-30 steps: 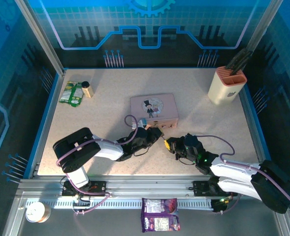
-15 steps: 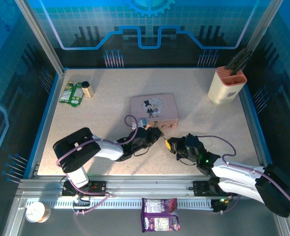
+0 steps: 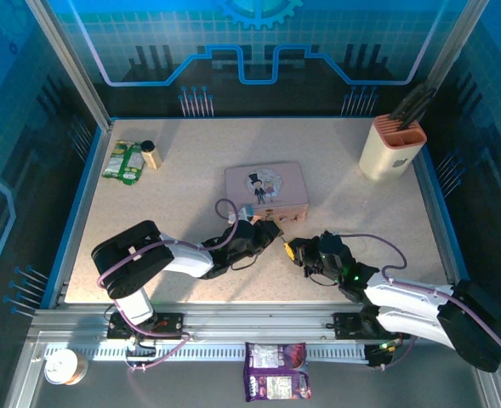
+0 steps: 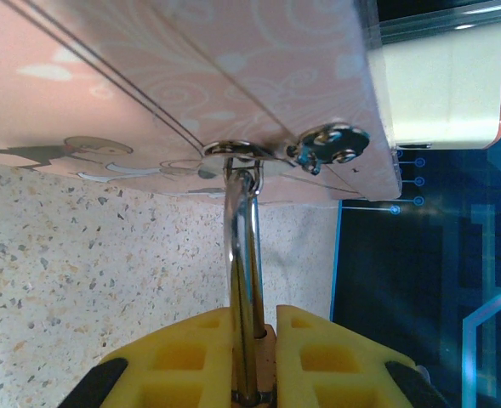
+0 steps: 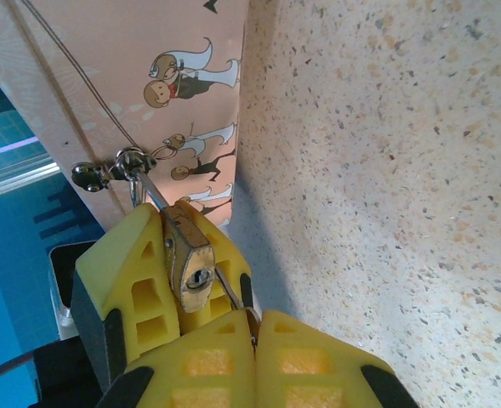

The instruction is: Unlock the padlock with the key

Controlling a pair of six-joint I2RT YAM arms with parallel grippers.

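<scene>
Drawings of little brides and grooms cover the pink tin (image 5: 139, 93). At the tin's front clasp (image 4: 318, 149) we see the padlock (image 5: 190, 255), and our left claw (image 4: 263, 327) is squeezed tight on it. Our right claw (image 5: 252, 321), just in front of the tin, is pinched shut on the thin key (image 5: 233, 293), just beside the padlock.

tin (image 5: 148, 51): pink, cartoon wedding couples
padlock (image 5: 192, 255): brass body, silvery shackle
worktop (image 5: 386, 170): beige, dark speckles
left pincer (image 4: 254, 331) pads (image 4: 182, 361): yellow
</scene>
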